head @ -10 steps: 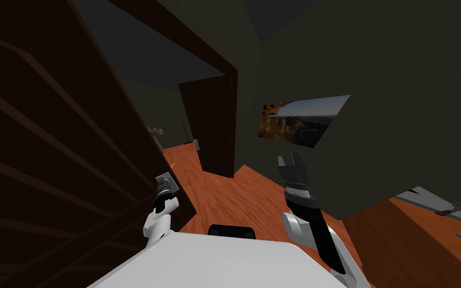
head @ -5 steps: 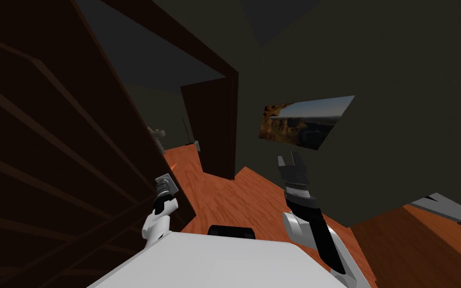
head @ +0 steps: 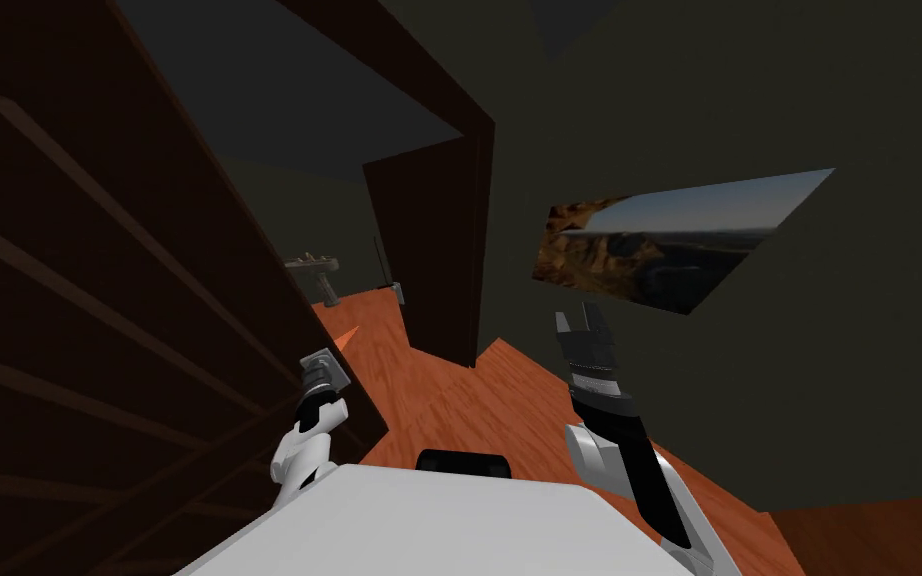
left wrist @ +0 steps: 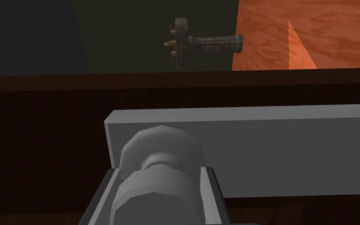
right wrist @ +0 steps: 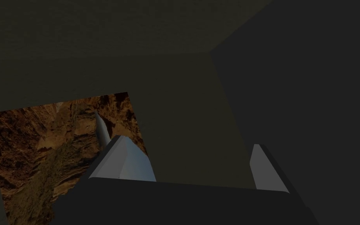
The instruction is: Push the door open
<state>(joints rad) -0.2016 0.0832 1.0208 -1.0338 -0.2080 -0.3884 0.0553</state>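
My left gripper (left wrist: 160, 177) is clamped around the round grey door knob (left wrist: 157, 150), set on a grey plate (left wrist: 277, 152) near the free edge of the dark brown panelled door (head: 99, 300), ajar on my left. I'd push steadily along its swing, keeping the wrist level. My right gripper (head: 579, 322) hangs open, idle

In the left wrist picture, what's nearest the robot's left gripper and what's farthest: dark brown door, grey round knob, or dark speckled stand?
1. Grey round knob: held in the left gripper.
2. Dark brown door: right behind the knob.
3. Dark speckled stand: far beyond the door's edge, beside the orange floor.
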